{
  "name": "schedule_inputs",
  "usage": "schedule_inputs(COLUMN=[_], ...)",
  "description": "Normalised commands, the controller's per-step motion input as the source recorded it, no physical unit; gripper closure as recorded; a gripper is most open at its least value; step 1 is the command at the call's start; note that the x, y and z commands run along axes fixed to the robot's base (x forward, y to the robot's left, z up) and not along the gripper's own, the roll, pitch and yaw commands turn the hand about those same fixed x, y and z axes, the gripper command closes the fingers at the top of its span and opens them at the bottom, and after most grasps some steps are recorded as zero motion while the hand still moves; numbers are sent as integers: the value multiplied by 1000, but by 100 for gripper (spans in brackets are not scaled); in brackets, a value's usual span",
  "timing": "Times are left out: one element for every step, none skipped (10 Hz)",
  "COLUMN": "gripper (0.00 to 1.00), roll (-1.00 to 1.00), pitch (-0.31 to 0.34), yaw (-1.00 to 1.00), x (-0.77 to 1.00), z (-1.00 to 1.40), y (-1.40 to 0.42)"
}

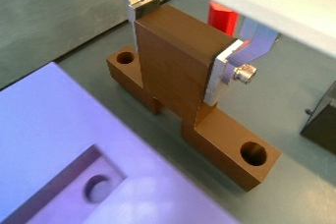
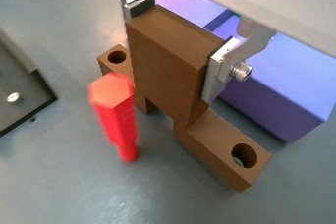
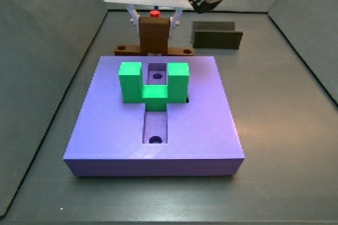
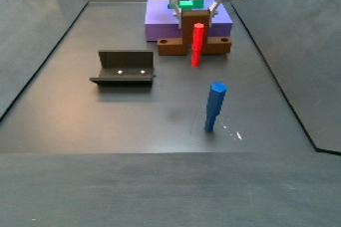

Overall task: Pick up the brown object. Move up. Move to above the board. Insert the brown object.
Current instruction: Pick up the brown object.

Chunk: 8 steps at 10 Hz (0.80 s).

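Step in hand looks like the pick: tool (image 1: 184, 46) is down over the brown object (image 1: 184, 66), silver fingers (image 1: 226, 74) flat against opposite faces of its upright chunk, in both wrist views. I judge it gripping the block; no gap shows at either plate.

To do it well: keep the squeeze centred on the upright chunk so the long bar stays level, then lift straight up. The red peg (image 2: 118, 118) stands just beside the bar and the board (image 1: 66, 130) edge sits right next to the block, so any sideways drift on the lift could clip one.

Position: in a side view the brown object (image 3: 154, 37) sits on the counter (image 3: 284, 120) just beyond the board's (image 3: 199, 130) far edge, in line with the groove and green block (image 3: 149, 83). Bar still looks to rest on the counter; not lifted yet.
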Motion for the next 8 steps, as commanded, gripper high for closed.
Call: schedule_inputs(gripper=[100,100,100,100,100,100,100,100], roll=[0,0,0,0,0,0,0,0], pitch=[0,0,0,0,0,0,0,0], yaw=[0,0,0,0,0,0,0,0], x=[0,0,0,0,0,0,0,0], z=[0,0,0,0,0,0,0,0], y=[0,0,0,0,0,0,0,0])
